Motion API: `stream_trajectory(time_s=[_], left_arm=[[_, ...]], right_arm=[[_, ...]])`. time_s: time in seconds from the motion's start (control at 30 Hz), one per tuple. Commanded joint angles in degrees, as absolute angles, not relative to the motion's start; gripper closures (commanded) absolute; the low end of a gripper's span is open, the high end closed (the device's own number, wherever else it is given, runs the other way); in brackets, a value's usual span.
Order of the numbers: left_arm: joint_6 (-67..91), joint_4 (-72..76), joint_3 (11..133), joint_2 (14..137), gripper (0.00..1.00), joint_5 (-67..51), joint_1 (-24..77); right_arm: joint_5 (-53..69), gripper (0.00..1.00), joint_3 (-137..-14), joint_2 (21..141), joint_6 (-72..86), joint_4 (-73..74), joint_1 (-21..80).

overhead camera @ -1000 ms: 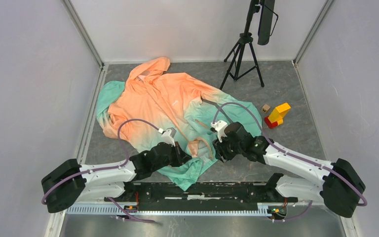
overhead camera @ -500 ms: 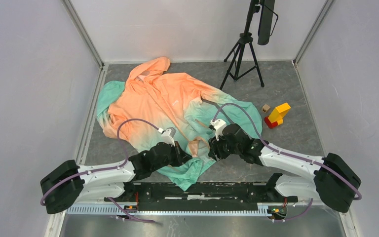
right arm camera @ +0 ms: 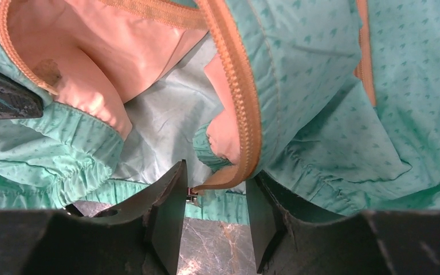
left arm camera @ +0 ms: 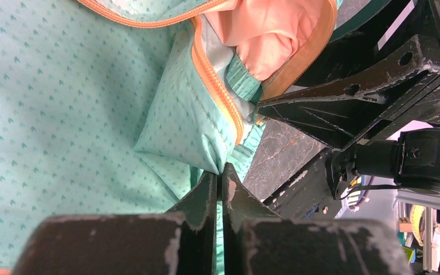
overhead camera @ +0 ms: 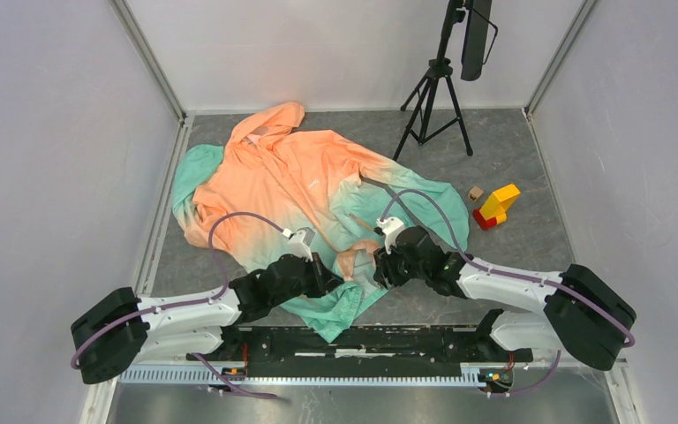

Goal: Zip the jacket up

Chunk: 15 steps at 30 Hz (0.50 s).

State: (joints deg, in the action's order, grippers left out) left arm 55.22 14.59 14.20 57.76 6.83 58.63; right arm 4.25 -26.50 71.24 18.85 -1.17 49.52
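One jacket [overhead camera: 291,177], two arms [overhead camera: 185,311], one tripod [overhead camera: 433,97], and three small blocks [overhead camera: 499,203].

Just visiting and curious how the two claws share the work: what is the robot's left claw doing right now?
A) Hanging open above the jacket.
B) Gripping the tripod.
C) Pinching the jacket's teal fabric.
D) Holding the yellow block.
C: in the left wrist view the left gripper has its fingers closed together on a teal fold of the jacket, beside the orange zipper.
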Motion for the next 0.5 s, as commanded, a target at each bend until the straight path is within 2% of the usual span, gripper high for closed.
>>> stream_trajectory(time_s=[0.0, 0.3, 0.4, 0.47], left_arm=[[54.04, 14.83, 16.17, 57.89, 0.98, 6.37, 58.89], [54.05, 15.87, 16.35, 58.86, 0.98, 6.07, 58.88], [54.14, 16.99, 16.47, 59.95, 0.98, 5.38, 58.84], [54.14, 17.36, 16.64, 60.43, 0.98, 5.02, 58.88]], right_arm=[[4.3, 0.5, -26.15, 70.52, 20.13, -3.16, 49.92], [7.38, 0.37, -23.27, 59.09, 26.05, -0.57, 49.15], [8.33, 0.38, -20.76, 57.12, 28.4, -1.77, 47.92], [9.52, 0.44, -18.73, 55.92, 29.27, -3.33, 46.07]])
